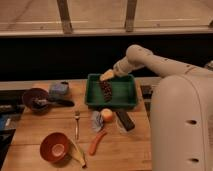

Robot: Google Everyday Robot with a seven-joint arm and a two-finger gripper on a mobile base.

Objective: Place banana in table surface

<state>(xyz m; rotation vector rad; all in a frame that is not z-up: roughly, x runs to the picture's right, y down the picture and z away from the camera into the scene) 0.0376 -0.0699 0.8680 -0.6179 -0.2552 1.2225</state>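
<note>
- While the gripper (pixel 107 76) hangs over the green tray's (pixel 125 90) far-left corner, its jaws stand released, grasping nothing.
- The banana (pixel 77 153) lies on the counter (pixel 122 150), well apart from the jaws, nearer the camera, beside the orange bowl (pixel 54 146).

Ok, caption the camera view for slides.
Gripper hovers over the green tray; banana lies by the red bowl on the table surface.

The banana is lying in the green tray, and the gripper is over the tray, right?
Not quite. The camera view shows the banana lying on the table beside the red bowl, not in the green tray. The rest is right: the gripper is over the tray, at its back left corner.
</note>
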